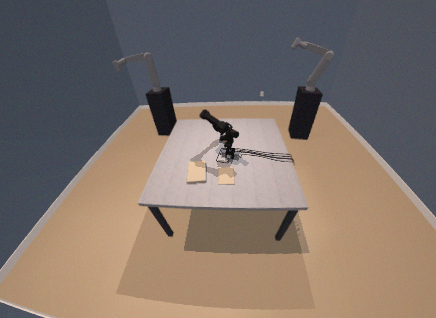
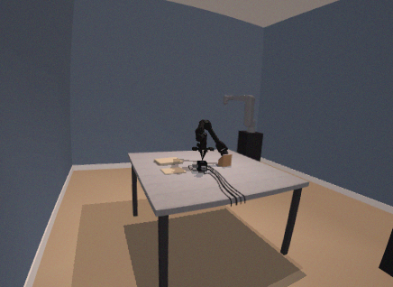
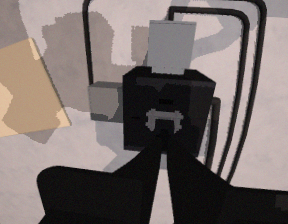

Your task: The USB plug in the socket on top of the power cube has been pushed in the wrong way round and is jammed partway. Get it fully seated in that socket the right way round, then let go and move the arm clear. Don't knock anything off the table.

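Observation:
The black power cube [image 3: 167, 92] [image 2: 202, 166] stands on the table with its top face towards the wrist camera. My gripper [image 3: 164, 143] [image 2: 203, 160] points down at the cube's top, its fingertips nearly together and shut on the dark USB plug [image 3: 164, 124]. The plug is small and dark against the black cube, and the fingertips partly hide it. A pale grey bracket-shaped piece [image 3: 165, 114] shows around it on the top face. How deep the plug sits and which way round it is cannot be told.
A light grey plug [image 3: 172, 47] is at the cube's far side and a grey block [image 3: 106, 102] at its left. Black cables [image 3: 260, 75] [image 2: 222, 184] loop around the cube and cross the table [image 1: 170, 192]. Two pale flat pads [image 1: 196, 172] [image 1: 226, 177] and an orange-brown block [image 2: 225, 161] are near.

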Available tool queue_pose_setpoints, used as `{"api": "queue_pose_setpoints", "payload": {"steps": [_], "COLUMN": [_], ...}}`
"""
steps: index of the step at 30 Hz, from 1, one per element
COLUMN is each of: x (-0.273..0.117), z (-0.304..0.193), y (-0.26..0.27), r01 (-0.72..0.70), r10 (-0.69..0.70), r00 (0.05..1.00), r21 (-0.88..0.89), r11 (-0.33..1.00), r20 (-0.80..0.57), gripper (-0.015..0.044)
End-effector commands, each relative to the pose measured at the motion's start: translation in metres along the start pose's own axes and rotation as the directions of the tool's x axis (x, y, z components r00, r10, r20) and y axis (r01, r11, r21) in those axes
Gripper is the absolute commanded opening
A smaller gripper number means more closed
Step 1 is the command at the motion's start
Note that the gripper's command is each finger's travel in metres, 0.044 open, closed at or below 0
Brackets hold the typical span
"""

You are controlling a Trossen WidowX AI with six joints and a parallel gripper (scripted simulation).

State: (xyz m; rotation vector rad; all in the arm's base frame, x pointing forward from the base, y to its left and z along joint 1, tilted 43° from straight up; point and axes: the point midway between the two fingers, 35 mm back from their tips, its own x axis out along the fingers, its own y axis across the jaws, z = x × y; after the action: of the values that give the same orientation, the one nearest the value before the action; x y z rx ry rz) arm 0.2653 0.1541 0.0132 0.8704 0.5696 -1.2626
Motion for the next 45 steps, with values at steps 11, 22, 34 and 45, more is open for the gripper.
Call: {"api": "queue_pose_setpoints", "payload": {"steps": [11, 22, 34, 45], "x": [0.0031, 0.0031, 0.0004, 0.0004], "z": [0.0015, 0.0015, -0.0004, -0.0004], "y": [0.0007, 0.0007, 0.0001, 0.0001], "r01": [0.002, 0.002, -0.001, -0.001], "r10": [-0.002, -0.002, 0.001, 0.001], "r00": [1.0, 1.0, 1.0, 1.0], "r21": [0.001, 0.001, 0.0, 0.0], "r11": [1.0, 1.0, 1.0, 1.0], "r20": [0.006, 0.006, -0.001, -0.001], "gripper": [0.0, 0.0, 0.0053, 0.0095]}}
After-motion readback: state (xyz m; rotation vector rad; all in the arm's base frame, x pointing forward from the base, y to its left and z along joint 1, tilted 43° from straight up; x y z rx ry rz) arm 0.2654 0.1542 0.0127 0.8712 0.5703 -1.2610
